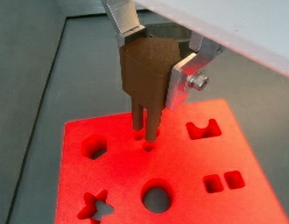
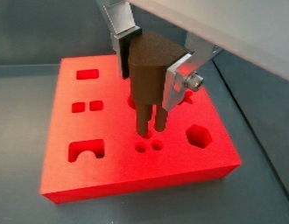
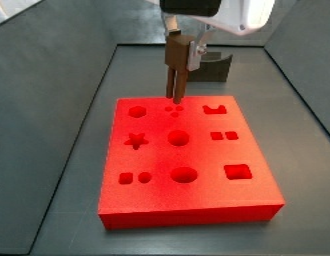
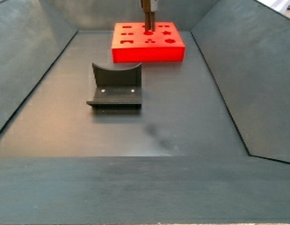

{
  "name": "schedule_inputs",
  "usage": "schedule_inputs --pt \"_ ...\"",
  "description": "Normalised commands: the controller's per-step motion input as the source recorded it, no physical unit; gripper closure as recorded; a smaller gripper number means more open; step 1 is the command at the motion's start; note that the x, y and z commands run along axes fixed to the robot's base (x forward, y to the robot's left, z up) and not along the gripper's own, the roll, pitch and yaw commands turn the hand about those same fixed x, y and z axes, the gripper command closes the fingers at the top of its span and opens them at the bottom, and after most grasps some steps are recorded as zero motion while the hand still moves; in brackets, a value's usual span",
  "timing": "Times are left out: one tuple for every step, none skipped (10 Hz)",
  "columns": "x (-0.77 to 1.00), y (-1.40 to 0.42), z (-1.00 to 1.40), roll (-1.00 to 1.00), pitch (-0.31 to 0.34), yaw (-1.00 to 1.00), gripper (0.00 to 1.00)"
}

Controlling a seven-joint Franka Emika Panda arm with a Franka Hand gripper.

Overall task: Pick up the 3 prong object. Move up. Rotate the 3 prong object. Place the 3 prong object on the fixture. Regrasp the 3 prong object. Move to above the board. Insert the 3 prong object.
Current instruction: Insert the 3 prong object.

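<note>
My gripper is shut on the 3 prong object, a brown block with thin prongs pointing down. It also shows in the wrist view from the opposite side. The silver fingers clamp its two sides. The prong tips hang right at the three small holes of the red board, near its far edge in a side view. I cannot tell whether the tips have entered the holes. The gripper stands upright over the board, with the object below it.
The fixture, a dark L-shaped bracket, stands on the grey floor apart from the board; it also shows behind the board. Sloped grey walls enclose the floor. The board carries star, circle, hexagon and square cut-outs.
</note>
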Motion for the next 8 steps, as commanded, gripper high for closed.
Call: schedule_inputs --pt "-0.01 0.05 -0.20 0.01 0.000 -0.17 1.00" --pt "0.00 0.04 -0.22 0.00 0.000 -0.22 1.00" --pt "0.07 0.03 -0.22 0.00 0.000 -0.40 1.00" --pt "0.11 0.01 -0.22 0.00 0.000 -0.44 1.00" --pt "0.06 0.05 0.00 -0.02 0.000 -0.17 1.00" --pt "0.00 0.00 -0.02 0.00 0.000 0.00 1.00" --pt "0.00 0.00 -0.09 0.00 0.000 0.00 1.00" --pt "0.02 0.00 -0.16 0.00 0.000 0.00 1.00"
